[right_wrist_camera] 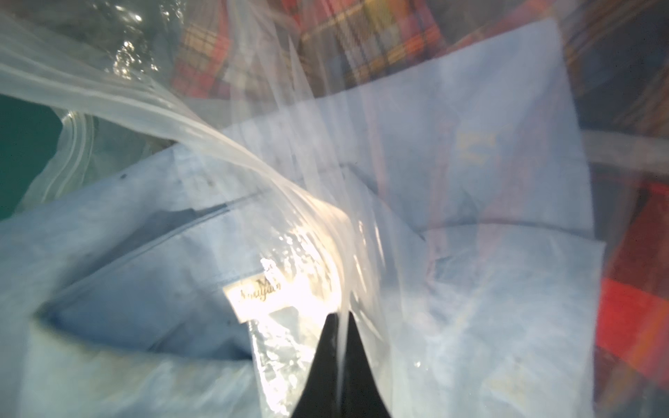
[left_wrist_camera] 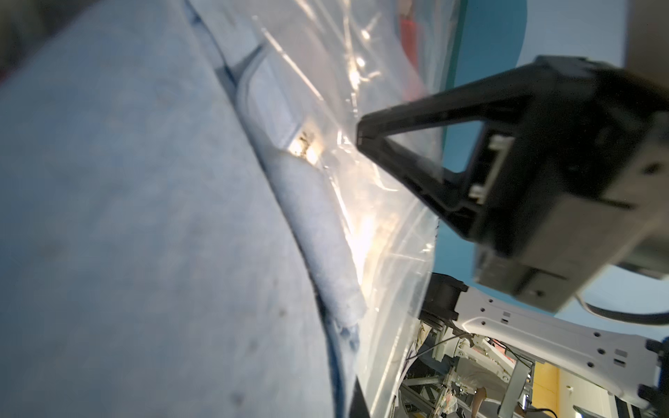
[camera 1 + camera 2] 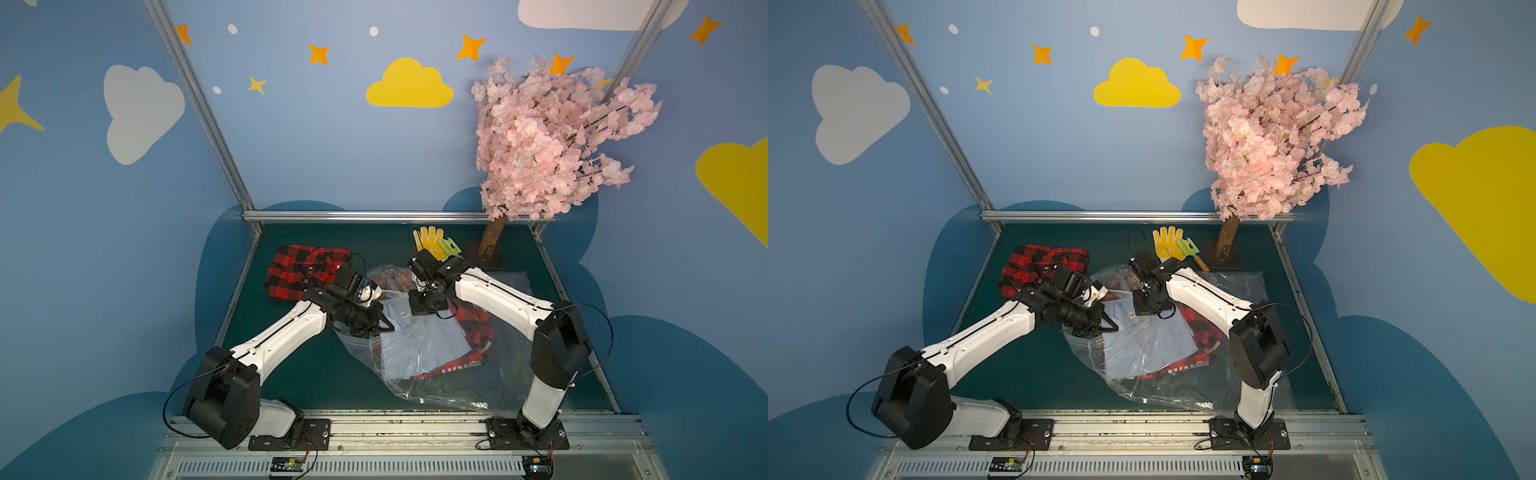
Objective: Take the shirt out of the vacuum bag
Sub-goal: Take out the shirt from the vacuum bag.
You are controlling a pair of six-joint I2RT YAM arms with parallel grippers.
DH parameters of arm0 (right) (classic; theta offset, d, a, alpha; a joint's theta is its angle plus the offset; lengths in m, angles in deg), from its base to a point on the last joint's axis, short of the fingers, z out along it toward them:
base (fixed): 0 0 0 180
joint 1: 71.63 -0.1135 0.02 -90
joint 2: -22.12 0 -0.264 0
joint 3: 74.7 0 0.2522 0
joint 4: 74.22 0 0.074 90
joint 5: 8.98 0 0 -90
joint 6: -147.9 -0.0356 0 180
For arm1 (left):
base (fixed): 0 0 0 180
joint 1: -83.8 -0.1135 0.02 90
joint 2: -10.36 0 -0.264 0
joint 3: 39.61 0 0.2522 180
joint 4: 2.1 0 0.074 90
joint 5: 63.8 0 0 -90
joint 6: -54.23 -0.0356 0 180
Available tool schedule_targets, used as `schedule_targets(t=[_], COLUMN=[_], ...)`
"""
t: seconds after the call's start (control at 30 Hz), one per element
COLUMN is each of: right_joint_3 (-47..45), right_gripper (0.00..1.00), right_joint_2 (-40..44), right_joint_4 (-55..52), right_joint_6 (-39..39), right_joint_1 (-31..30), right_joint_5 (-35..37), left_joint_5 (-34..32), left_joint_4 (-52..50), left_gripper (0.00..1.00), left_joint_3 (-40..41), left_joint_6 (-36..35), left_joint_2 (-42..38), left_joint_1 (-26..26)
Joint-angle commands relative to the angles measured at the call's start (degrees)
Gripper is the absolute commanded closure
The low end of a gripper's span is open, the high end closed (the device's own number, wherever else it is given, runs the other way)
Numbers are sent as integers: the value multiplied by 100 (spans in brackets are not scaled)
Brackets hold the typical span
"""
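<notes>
1. We see the bag (image 3: 436, 386) lying crumpled in the middle of the table (image 3: 291, 374), between the two arms.
2. The blue shirt (image 3: 415, 345) sits folded inside the bag, under its clear film. Its collar and label (image 1: 253, 293) lie just below the right gripper (image 1: 340, 320).
3. The right gripper points down at the collar, its jaws pressed together on a fold of the bag's film. In the right wrist view, the zip strip (image 1: 202, 134) arcs down toward its tips.
4. The left gripper (image 3: 390, 328) is at the bag's left edge, just beside the blue shirt and near the right gripper. In both top views its tips meet. We cannot tell whether any film or cloth is caught between them.
5. Red plaid cloth (image 3: 478, 328) also lies inside the bag, to the right of the blue shirt and partly under the right arm.
6. A plaid shirt (image 3: 303, 270) lies outside the bag at the table's far left, behind the left gripper.
</notes>
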Motion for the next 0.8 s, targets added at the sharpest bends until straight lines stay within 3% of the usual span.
schedule_targets(t=[0.0, 0.17, 0.3, 0.4, 0.77], right_joint_3=[-137, -341, -526, -597, -547], right_gripper=[100, 100, 100, 100, 100], right_joint_2=[89, 152, 229, 256, 216], right_joint_4=[-207, -193, -154, -135, -175], right_joint_6=[73, 34, -28, -46, -47], right_joint_1=[-48, -121, -136, -137, -150], right_joint_5=[-105, -161, -161, -187, -144], left_joint_5=[17, -95, -366, -533, -1185], left_joint_4=[592, 840, 942, 1087, 774], left_gripper=[96, 91, 68, 58, 57], left_joint_3=[324, 518, 666, 753, 420], left_joint_6=[124, 127, 217, 295, -13], left_joint_2=[29, 211, 132, 73, 105], left_joint_1=[-15, -14, -27, -41, -115])
